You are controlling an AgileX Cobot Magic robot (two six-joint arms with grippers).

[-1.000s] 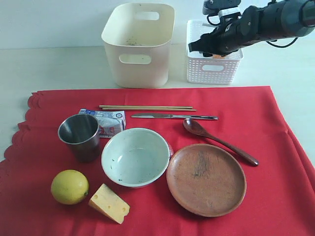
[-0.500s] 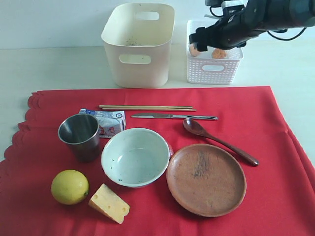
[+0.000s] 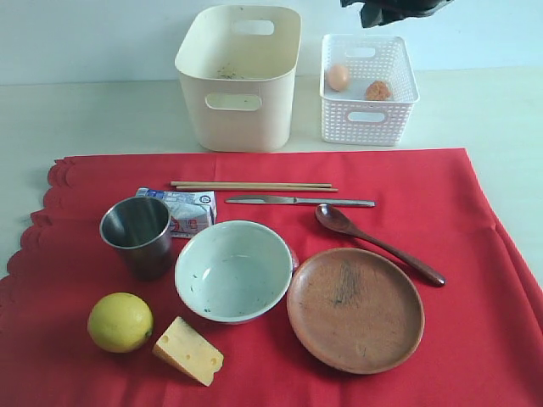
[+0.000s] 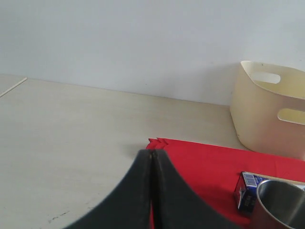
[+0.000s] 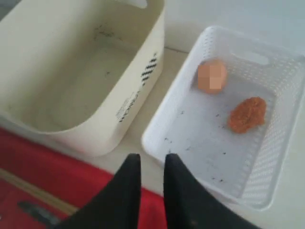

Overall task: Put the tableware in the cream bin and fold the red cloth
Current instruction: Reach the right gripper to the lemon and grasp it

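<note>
On the red cloth lie the steel cup, speckled bowl, wooden plate, dark spoon, chopsticks and knife. The cream bin stands empty behind the cloth. My right gripper hovers high above the white basket, slightly open and holding nothing. Only a dark bit of the right arm shows at the exterior view's top edge. My left gripper is shut and empty, off the cloth's far left corner.
The white lattice basket right of the bin holds an egg and a brown food piece. A lemon, a cheese wedge and a small carton also sit on the cloth.
My right arm has risen from over the white basket to the top edge of the exterior view. The egg and brown piece in the basket now show uncovered.
</note>
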